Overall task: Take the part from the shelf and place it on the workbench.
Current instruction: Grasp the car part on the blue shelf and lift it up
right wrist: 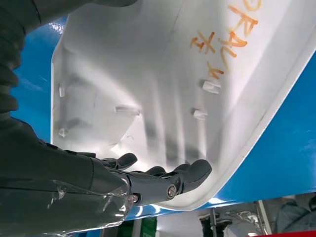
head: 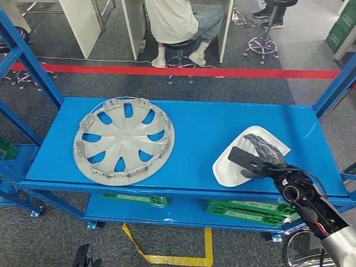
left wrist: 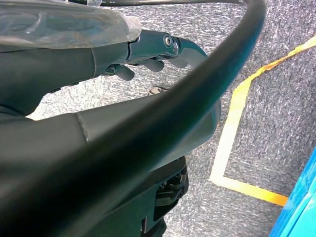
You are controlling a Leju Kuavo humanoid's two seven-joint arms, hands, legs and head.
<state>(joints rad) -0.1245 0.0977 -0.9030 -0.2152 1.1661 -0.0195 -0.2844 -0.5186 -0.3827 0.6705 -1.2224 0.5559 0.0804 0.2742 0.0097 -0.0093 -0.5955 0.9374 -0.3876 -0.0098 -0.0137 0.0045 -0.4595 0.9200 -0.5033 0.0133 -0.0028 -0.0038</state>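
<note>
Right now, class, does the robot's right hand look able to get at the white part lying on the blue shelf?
Probably yes. The right hand already reaches over the white part, fingers extended across its hollow inner face, and nothing stands between them. Whether it actually grips the part cannot be told. The hubcap lies well aside.

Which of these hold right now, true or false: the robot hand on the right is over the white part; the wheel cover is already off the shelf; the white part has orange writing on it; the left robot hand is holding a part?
1. The right robot hand is over the white part. True; whether it grips it yet cannot be told.
2. The wheel cover is off the shelf. False: it lies flat on the blue shelf.
3. The white part bears orange writing. True, in the right wrist view.
4. The left robot hand holds a part. False: it holds nothing, above the carpet.
</note>
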